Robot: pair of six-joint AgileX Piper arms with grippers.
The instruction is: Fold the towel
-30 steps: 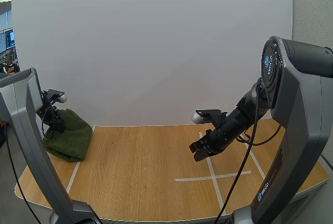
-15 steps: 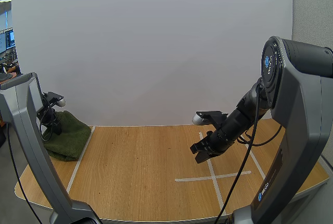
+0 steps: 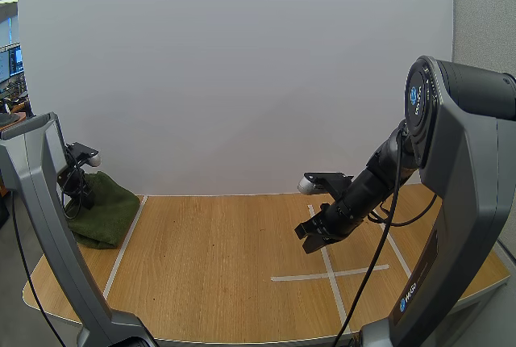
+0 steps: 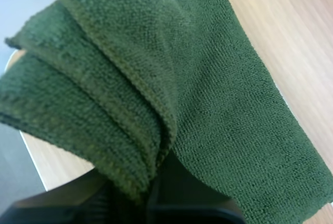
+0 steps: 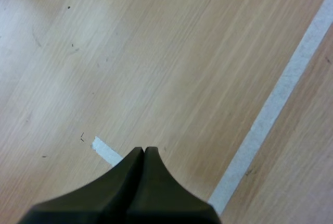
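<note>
Grips the towel (image 3: pixel 109 210) at the far-left corner of the bench (image 3: pixel 218 258) with the left tool (image 4: pixel 151 193), clenched on several stacked green layers. Pinches the folded edges right at the fingertips in the left wrist view, with the rest of the cloth draping away over the wood to the right. Raises the pinched part into a mound, probably so that the layers hang together and can be moved or laid down as one.

Hovers the right tool (image 5: pixel 144 151) low over bare wood right of centre, just beside the white tape (image 3: pixel 330 274) cross and well apart from the towel. Clenched on nothing there, fingers together as one dark wedge. Seems parked to leave the left side room.

Looks late in the fold: already doubled more than once, though bunched, not flat. Calls next for setting the stack down smoothly, farther in from the corner. Risks the layers slumping apart or sliding off the edge on release.
</note>
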